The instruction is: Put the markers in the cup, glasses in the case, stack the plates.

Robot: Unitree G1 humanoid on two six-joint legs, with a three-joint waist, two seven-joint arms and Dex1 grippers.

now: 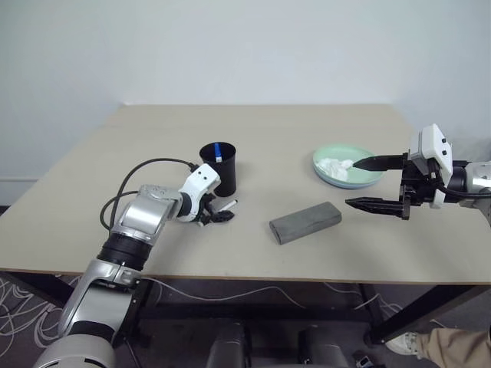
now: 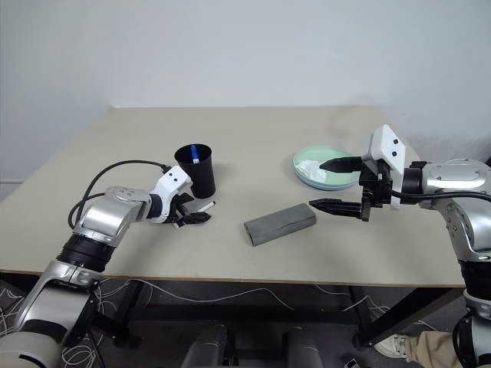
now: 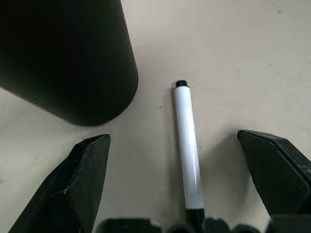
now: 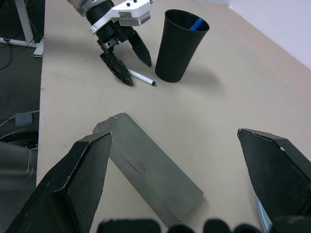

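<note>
- The left gripper (image 1: 215,215) is low over the table (image 1: 253,146), spread wide and gripping nothing; the black-capped marker (image 3: 186,141) lies flat on the table between its fingers, untouched by either as far as the wrist view shows.
- The cup (image 1: 220,167) stands upright just past that gripper, at about 1 o'clock from it; a blue-capped marker (image 1: 219,151) stands in the cup with its cap at the rim.
- The case (image 1: 304,222) lies closed at table centre, at about 4 o'clock from the cup, well apart from it. The glasses are not seen lying loose.
- The right gripper (image 1: 370,182) hangs above the table, fully spread and empty, just at 3 o'clock of the case; its upper finger (image 1: 377,162) shows in front of the plates.
- The plates (image 1: 360,178) sit at 1 o'clock from the case, with crumpled tissue (image 1: 335,166) on top.
</note>
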